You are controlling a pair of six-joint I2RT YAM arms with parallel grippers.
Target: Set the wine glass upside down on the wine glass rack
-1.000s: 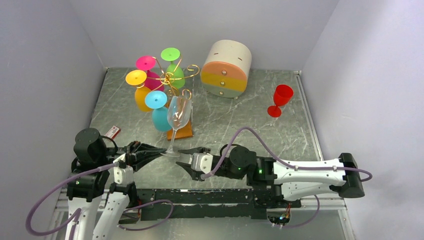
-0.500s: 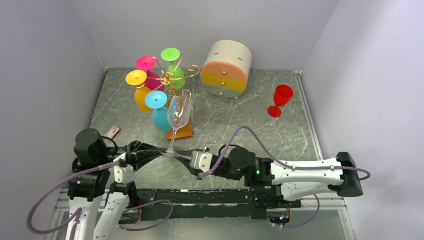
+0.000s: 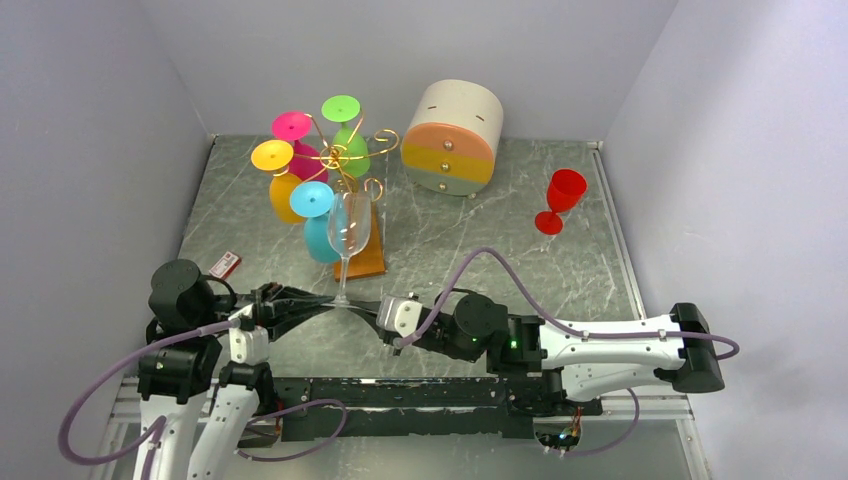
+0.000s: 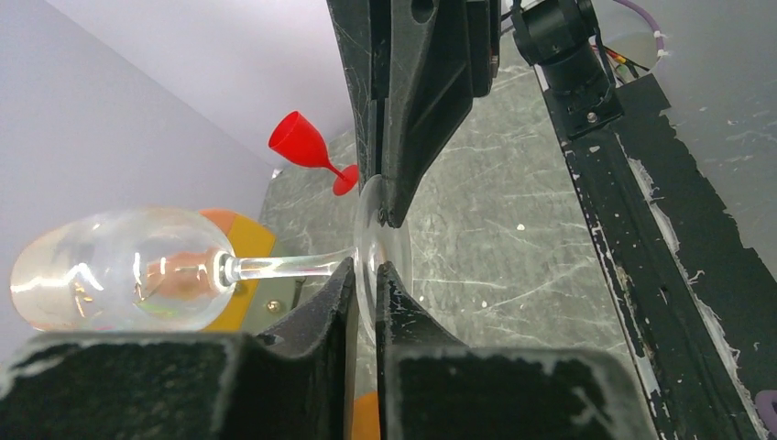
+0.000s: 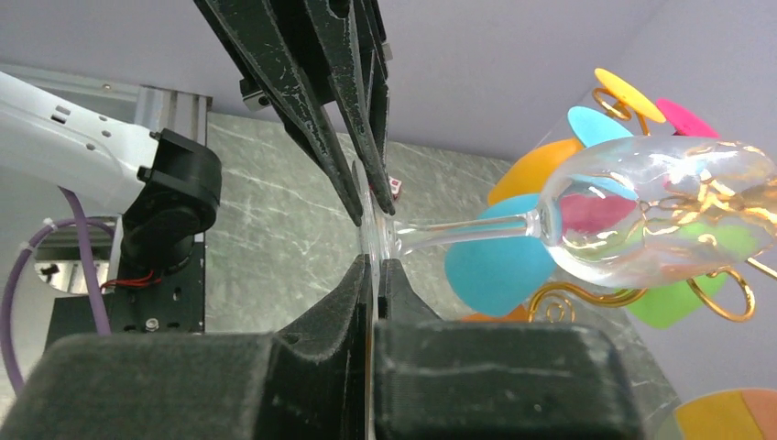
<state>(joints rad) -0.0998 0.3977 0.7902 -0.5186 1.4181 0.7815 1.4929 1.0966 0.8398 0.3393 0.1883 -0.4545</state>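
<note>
While the clear wine glass (image 3: pixel 349 226) stands upright just in front of the gold wire rack (image 3: pixel 341 156), the left claw (image 3: pixel 326 303) and the right claw (image 3: pixel 374 311) are each clamped nearly flat on opposite edges of its round foot.

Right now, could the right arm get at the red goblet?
Probably not yet. Nothing stands between the right arm and the red goblet, but its jaws are shut on the foot of the clear glass, which the left arm grips too; it would have to let go first.
</note>
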